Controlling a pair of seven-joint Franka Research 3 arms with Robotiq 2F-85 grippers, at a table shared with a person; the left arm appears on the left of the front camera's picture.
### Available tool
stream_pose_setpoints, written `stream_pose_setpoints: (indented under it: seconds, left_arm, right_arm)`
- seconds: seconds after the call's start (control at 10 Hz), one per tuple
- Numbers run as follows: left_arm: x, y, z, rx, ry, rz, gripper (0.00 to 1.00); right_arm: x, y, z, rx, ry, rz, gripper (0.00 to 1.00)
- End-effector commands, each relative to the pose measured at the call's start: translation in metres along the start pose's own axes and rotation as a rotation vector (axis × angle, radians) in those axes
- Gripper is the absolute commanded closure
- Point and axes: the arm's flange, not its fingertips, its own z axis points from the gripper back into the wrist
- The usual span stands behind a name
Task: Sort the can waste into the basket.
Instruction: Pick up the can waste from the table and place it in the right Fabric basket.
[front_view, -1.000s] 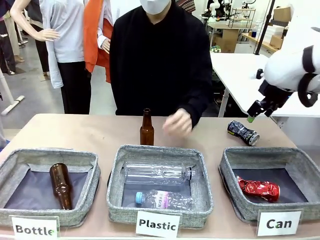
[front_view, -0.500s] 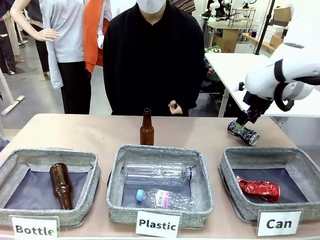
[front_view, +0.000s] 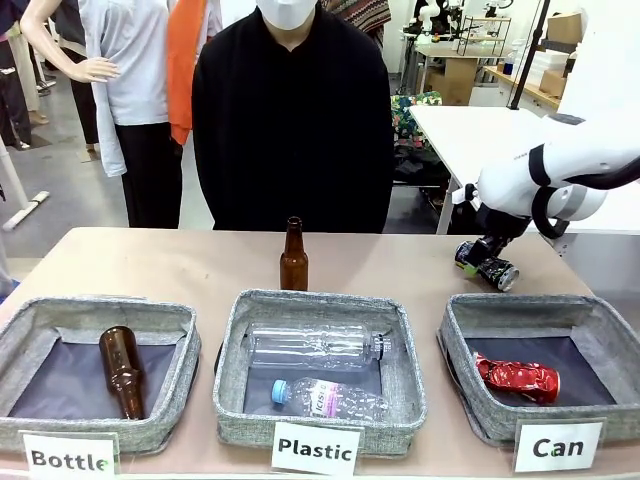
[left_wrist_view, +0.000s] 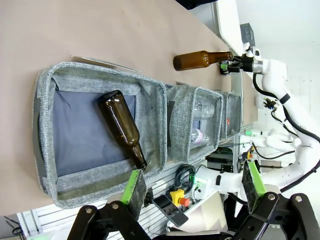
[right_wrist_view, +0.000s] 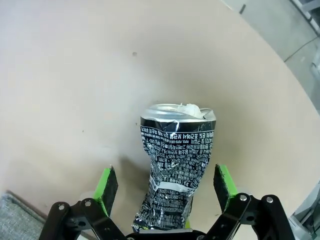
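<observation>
Crushed dark can (right_wrist_view: 175, 165), crumpled metal with fine white print, lying just beyond the far rim of the grey woven basket (front_view: 458, 318). Right gripper (right_wrist_view: 165, 184) open, jaws spread either side of the can, clear of it. Shiny red crushed can (front_view: 517, 379) inside the basket.

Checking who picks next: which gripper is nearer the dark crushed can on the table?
Right. The right gripper straddles the dark can, fingers open on either side; the left gripper faces the Bottle basket, far off.
</observation>
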Motion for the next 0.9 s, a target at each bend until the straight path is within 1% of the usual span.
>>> stream_pose_setpoints:
  seconds: [0.0,0.3,0.4,0.5,0.6,0.7,0.8]
  left_arm:
    - [-0.0021,-0.0014,0.0008,-0.007,0.001,0.01,0.0]
    - [-0.0021,-0.0014,0.0008,-0.007,0.001,0.01,0.0]
    - [-0.0021,-0.0014,0.0008,-0.007,0.001,0.01,0.0]
    - [-0.0021,-0.0014,0.0008,-0.007,0.001,0.01,0.0]
    - [-0.0021,-0.0014,0.0008,-0.007,0.001,0.01,0.0]
    - [-0.0021,-0.0014,0.0008,-0.007,0.001,0.01,0.0]
    - [-0.0021,-0.0014,0.0008,-0.007,0.001,0.01,0.0]
  right_arm:
    - [0.006,-0.0093,-0.0034,-0.006,-0.001,0.009,0.0]
    - [0.0079,-0.0104,-0.0041,-0.013,0.022,-0.026,0.0]
    - [0.0086,-0.0098,-0.0035,-0.007,0.014,-0.031,0.13]
    - [0.0085,-0.0099,-0.0043,0.005,0.023,-0.034,0.6]
    - [0.0087,-0.0108,-0.0051,0.003,0.016,-0.043,0.73]
    - [0.0093,-0.0111,-0.0051,0.002,0.003,-0.049,1.0]
    - [0.0095,-0.0114,-0.0056,-0.018,0.011,-0.06,1.0]
